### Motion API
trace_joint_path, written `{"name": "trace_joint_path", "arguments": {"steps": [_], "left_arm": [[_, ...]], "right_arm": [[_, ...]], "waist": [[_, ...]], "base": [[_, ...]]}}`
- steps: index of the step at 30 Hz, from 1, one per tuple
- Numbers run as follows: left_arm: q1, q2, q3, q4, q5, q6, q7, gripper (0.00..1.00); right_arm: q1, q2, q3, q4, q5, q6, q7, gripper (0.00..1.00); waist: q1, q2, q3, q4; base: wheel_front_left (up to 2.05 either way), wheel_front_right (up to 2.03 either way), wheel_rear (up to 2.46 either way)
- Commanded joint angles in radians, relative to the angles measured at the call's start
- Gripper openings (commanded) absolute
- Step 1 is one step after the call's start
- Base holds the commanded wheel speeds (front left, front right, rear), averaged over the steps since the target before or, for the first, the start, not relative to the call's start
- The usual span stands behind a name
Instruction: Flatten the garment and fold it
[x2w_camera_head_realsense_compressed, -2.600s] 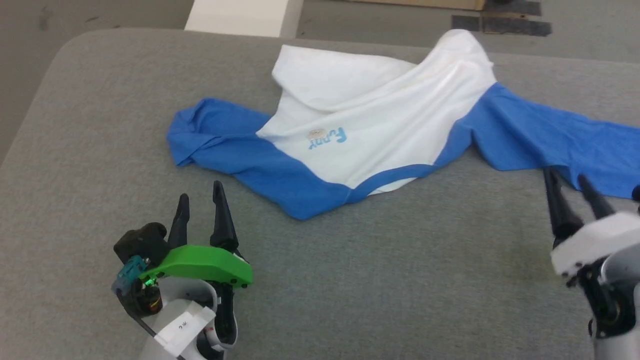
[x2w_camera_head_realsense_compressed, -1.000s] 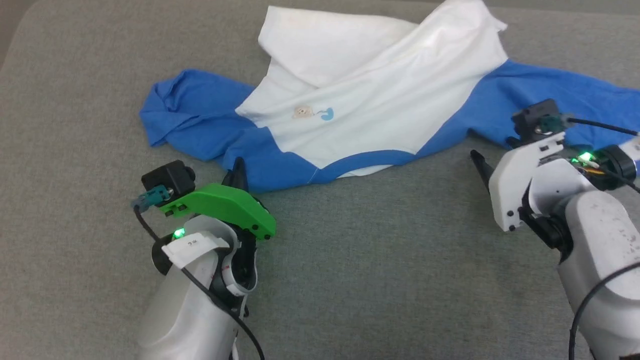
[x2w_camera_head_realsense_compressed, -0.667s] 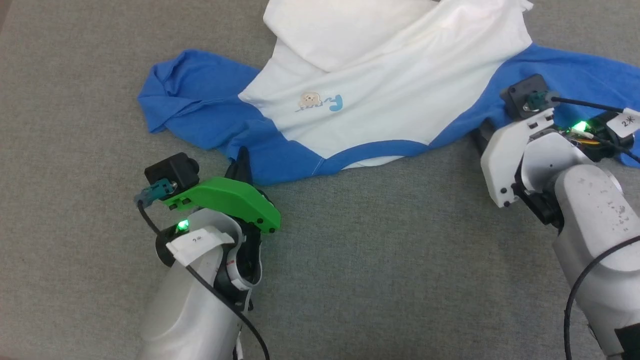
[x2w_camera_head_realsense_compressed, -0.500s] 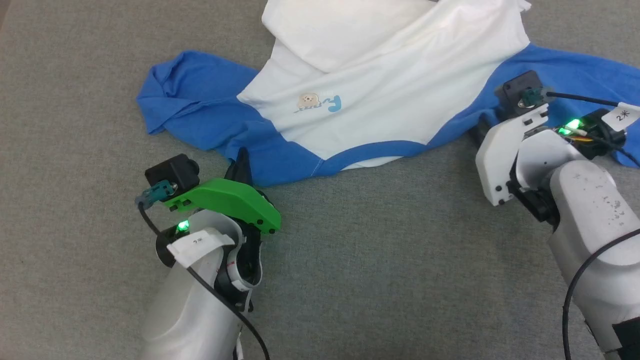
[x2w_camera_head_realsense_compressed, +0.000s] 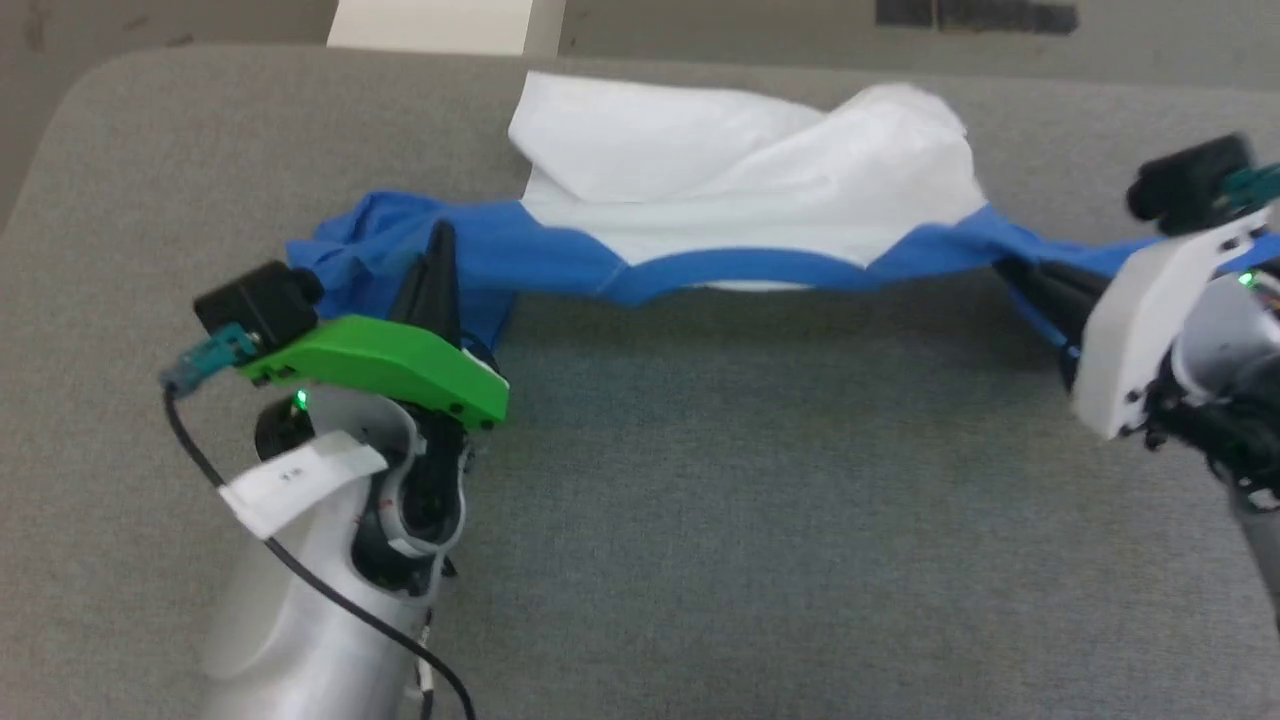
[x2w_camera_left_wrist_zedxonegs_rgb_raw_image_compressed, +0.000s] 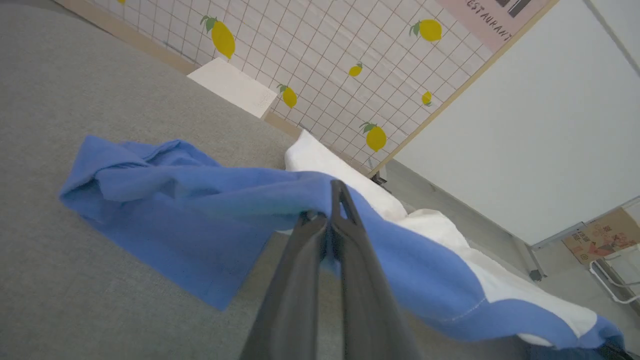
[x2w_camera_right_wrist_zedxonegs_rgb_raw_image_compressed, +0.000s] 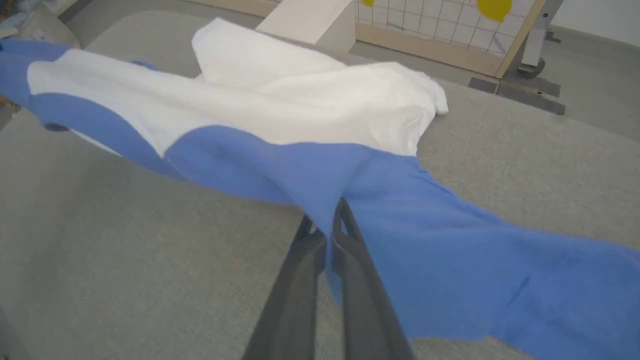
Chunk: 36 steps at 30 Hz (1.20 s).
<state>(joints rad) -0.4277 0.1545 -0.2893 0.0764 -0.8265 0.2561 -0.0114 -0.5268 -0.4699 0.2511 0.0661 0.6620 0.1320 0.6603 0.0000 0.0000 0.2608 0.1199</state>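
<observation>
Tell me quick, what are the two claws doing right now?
Left claw: closed, gripping the shirt by its blue fabric.
Right claw: closed, gripping the shirt's blue fabric too.

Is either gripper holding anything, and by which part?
Both hold the garment: left gripper pinches the blue sleeve on its side, right gripper the opposite blue sleeve.

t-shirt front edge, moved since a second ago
Yes: the blue front edge of the T-shirt has lifted off the grey table, stretched between the left pincer and right pincer.
</observation>
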Motion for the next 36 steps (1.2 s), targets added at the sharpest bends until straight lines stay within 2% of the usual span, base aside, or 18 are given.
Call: {"name": "trace_joint_path", "arguments": {"steps": [1,4,10,19,27,32,36], "left_arm": [[-0.027,0.023,0.007,-0.030,-0.002,-0.005,0.015,0.00],[-0.106,0.058,0.011,-0.096,0.002,-0.012,0.062,0.00],[-0.326,0.104,0.022,-0.146,0.026,-0.023,0.126,0.00],[-0.625,0.143,0.024,0.006,0.074,-0.021,0.194,0.00],[-0.835,0.163,-0.014,0.230,0.152,0.006,0.237,0.00],[-0.979,0.175,-0.031,0.313,0.218,0.034,0.222,0.00],[-1.093,0.177,-0.032,0.348,0.265,0.056,0.171,0.00]], "right_arm": [[0.005,-0.007,-0.023,-0.038,0.033,-0.001,0.023,0.00],[-0.028,-0.018,-0.087,-0.119,0.076,-0.001,0.061,0.00],[-0.148,0.019,-0.193,-0.193,0.103,-0.001,0.100,0.00],[-0.371,0.065,-0.257,-0.126,0.067,-0.001,0.165,0.00],[-0.607,0.077,-0.202,0.010,-0.013,-0.001,0.207,0.00],[-0.781,0.063,-0.147,0.097,-0.086,-0.001,0.127,0.00],[-0.921,0.047,-0.111,0.176,-0.143,-0.001,0.010,0.00]], "waist": [[0.0000,0.0000,-0.079,-0.041],[0.0000,0.0000,-0.114,-0.049],[0.0000,0.0000,-0.168,-0.062],[0.0000,0.0000,-0.156,-0.093],[0.0000,0.0000,-0.002,-0.142],[0.0000,0.0000,0.136,-0.181],[0.0000,0.0000,0.232,-0.204]], "base": [[0.00,0.00,0.00],[0.00,0.00,0.00],[0.00,0.00,0.00],[0.00,0.00,0.00],[0.00,0.00,0.00],[0.00,0.00,0.00],[0.00,0.00,0.00]]}}
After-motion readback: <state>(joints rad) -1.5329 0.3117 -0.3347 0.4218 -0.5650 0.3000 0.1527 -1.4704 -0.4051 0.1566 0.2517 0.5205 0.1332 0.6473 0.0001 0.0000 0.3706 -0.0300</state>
